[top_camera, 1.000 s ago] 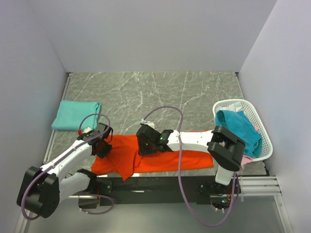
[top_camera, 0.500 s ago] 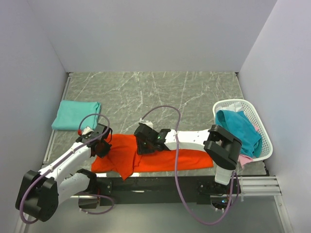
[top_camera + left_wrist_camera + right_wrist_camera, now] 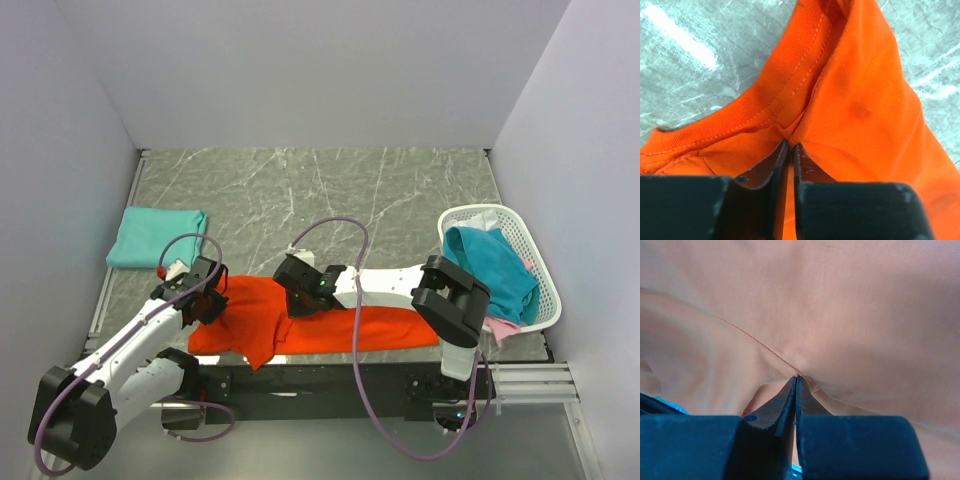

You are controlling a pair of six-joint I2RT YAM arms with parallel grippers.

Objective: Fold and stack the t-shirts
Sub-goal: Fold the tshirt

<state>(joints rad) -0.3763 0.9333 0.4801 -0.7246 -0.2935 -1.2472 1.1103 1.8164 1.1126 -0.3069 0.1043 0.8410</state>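
While the orange-red t-shirt (image 3: 390, 328) lies spread along the table (image 3: 330, 190) at six o'clock, the left gripper (image 3: 790, 146) pinches cloth beside its collar, fingers almost together, and the right gripper (image 3: 796, 378) clamps a fold likewise. A folded teal t-shirt (image 3: 155, 236) rests at nine o'clock. At three o'clock, the white basket (image 3: 462, 216) holds a crumpled teal t-shirt (image 3: 495, 262).

Right fingers (image 3: 771, 412) pressed tight together, a pinch of the orange t-shirt (image 3: 855, 310) nipped between the tips. Cloth fills everything ahead of them, pale and washed-out in this light. A thin seam runs in from the upper left straight to the tips, folds puffing up on either side.
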